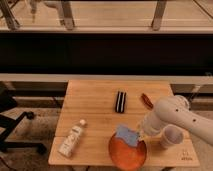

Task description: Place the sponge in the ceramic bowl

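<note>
Placement of the sponge [125,134] is assessed as partial. The light-blue pad is seen at the far rim of the ceramic bowl [128,156], overlapping the upper edge of the orange interior rather than lying at its centre. Whether it rests on the rim or is suspended above it cannot be determined.

The gripper [142,132] is located over the near right part of the counter [95,110], immediately to the right of the sponge as viewed. It is apparently in contact with the sponge's right edge. Its grip state cannot be told, since the tip merges with the white arm body.

The long axis of the sponge appears to run roughly left to right, toward the gripper. A pale cup [170,136] stands just beside the gripper on its right and is to be avoided in any sideways motion.
</note>
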Robot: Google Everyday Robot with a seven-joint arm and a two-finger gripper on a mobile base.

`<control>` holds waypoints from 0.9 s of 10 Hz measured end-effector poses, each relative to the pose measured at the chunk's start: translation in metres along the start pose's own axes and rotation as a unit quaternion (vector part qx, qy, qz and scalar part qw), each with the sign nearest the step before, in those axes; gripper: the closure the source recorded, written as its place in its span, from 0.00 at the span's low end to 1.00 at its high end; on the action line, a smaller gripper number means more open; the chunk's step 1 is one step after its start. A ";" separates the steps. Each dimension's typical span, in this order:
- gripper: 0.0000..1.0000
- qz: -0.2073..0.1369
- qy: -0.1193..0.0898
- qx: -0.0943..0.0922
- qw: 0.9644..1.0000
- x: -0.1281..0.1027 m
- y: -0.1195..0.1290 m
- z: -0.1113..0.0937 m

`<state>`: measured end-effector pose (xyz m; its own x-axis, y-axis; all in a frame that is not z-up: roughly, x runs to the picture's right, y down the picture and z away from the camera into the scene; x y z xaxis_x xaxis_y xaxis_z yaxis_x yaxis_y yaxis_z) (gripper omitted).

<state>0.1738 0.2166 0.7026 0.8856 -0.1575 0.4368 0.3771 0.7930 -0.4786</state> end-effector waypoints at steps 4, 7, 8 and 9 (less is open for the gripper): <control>0.99 -0.003 0.002 0.000 1.000 0.000 0.001 0.001; 0.99 -0.005 0.003 0.002 1.000 0.001 0.000 0.001; 0.99 -0.006 0.004 0.002 1.000 0.001 0.000 0.001; 0.99 -0.006 0.004 0.002 1.000 0.001 0.000 0.001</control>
<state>0.1748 0.2164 0.7037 0.8830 -0.1727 0.4364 0.3875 0.7929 -0.4703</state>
